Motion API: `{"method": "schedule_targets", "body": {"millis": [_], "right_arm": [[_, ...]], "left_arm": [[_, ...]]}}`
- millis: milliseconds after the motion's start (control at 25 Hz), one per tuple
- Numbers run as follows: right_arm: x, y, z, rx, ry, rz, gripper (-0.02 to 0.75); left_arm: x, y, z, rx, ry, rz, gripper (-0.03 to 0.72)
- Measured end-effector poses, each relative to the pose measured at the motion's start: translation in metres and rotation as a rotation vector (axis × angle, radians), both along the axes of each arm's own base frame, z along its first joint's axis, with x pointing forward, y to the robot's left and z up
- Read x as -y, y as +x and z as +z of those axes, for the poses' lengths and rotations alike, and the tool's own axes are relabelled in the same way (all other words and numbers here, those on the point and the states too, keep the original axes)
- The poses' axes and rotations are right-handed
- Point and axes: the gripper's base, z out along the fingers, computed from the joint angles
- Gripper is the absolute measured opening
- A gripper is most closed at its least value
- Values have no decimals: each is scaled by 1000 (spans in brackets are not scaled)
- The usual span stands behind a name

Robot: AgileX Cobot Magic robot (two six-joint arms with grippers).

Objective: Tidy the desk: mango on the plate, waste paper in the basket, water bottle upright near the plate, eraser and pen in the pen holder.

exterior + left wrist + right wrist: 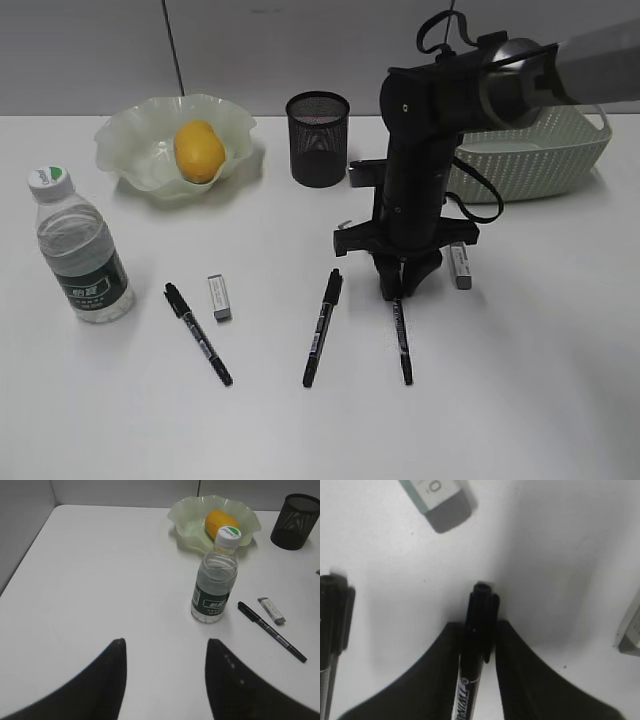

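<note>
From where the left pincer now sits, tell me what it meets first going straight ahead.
Most likely the upright water bottle, which stands ahead and slightly right of the left pincer. Bare desk lies between them. Depth is hard to judge; it might pass just left of it.

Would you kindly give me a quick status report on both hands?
Left hand open, empty. Right hand closed around black marker pen on white desk. Nothing blocking.

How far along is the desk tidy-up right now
Done: mango in the plate, bottle upright near it. In hand: right tool closed around a pen on the desk. Left: all three pens and all three erasers are outside the holder. No waste paper shows on the desk.
</note>
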Motion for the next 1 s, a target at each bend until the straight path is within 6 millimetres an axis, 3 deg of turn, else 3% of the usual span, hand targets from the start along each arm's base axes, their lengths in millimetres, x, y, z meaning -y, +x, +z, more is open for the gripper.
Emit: {"method": "schedule_targets", "body": {"millis": [120,280,360,560,640,760,1000], "right_arm": [[1,1,0,9,-16,14,147],[5,7,13,110,-53,72,139],[5,14,41,256,-34,109,139],[-9,36,159,932,258,200,139],[-16,42,183,1145,361,252,139],[-27,50,183,1318,449,336,139],[-31,77,139,1444,473,322,139]], "left_arm": [[0,0,0,0,0,0,356],[0,0,0,0,0,0,325],[0,0,0,0,0,0,314],[0,0,0,0,0,0,295],[0,0,0,0,0,0,289],[0,0,0,0,0,0,263],[0,0,0,0,0,0,240]]}}
